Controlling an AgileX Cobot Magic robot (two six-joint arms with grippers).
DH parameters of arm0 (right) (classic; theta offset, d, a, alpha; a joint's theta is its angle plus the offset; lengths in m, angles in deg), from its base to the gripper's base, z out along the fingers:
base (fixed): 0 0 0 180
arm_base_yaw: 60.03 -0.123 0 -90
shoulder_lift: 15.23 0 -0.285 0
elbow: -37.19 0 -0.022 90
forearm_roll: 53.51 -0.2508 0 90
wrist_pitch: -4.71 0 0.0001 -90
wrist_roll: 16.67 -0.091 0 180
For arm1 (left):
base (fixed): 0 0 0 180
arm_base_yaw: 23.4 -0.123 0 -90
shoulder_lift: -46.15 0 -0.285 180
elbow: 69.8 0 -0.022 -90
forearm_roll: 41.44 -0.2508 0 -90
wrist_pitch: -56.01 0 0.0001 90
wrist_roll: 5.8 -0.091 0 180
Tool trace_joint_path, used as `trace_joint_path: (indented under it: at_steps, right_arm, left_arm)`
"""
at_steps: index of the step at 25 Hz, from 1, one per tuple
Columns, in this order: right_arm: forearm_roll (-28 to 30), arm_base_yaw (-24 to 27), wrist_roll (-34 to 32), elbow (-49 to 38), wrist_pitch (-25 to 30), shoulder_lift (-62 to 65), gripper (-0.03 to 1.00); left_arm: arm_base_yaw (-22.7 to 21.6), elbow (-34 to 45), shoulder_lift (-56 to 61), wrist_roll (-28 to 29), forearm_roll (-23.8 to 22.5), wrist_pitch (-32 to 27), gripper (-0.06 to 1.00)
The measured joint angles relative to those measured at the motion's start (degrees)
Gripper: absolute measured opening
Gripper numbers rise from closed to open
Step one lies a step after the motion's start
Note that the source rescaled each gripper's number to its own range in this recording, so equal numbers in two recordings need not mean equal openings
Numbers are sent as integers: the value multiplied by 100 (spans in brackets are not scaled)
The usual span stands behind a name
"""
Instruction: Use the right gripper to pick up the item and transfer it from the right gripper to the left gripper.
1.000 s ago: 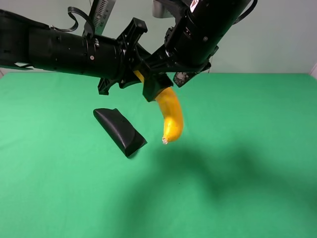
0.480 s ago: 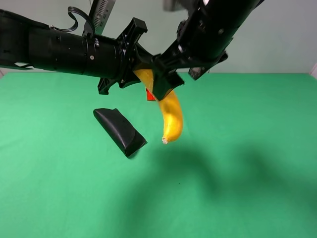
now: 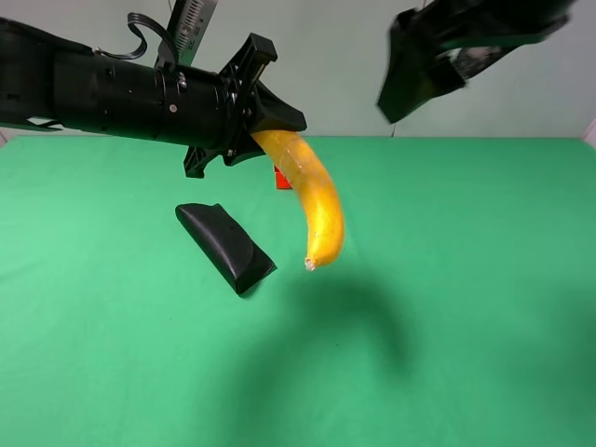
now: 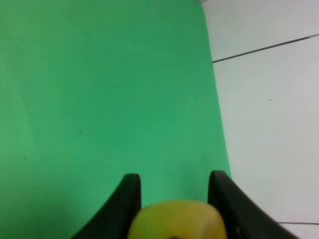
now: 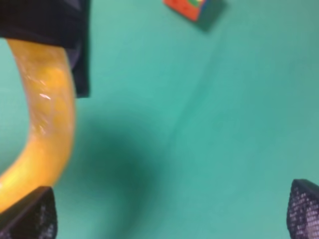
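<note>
The yellow banana [image 3: 317,200] hangs in the air above the green table, its pale tip pointing down. My left gripper [image 3: 277,126] is shut on the banana's upper end. In the left wrist view the banana's end [image 4: 174,219] sits between the two black fingers [image 4: 124,204]. My right gripper [image 3: 416,70] is blurred, high at the upper right, apart from the banana. In the right wrist view its fingertips [image 5: 27,214] stand wide apart and empty, with the banana [image 5: 47,124] and the left gripper [image 5: 45,20] off to one side.
A black pouch-like case [image 3: 226,246] lies on the green table [image 3: 466,298] below the left arm. A small multicoloured cube [image 3: 279,177] sits behind the banana and also shows in the right wrist view [image 5: 192,7]. A white wall stands beyond the table edge.
My right gripper has let go of the banana and moved up and to the right. The left gripper still holds the banana in the same place.
</note>
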Motion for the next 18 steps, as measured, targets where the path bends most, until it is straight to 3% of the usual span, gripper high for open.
trace_joint_path:
  at_steps: [9,18]
  right_arm:
    - [734,0,-17,-1634,12,1964,100]
    - [786,0,-21,-2911,-97,4535,100]
  left_arm:
    - [0,0,0,-5,0,-67,0]
    - [0,0,0,-69,0,-67,0]
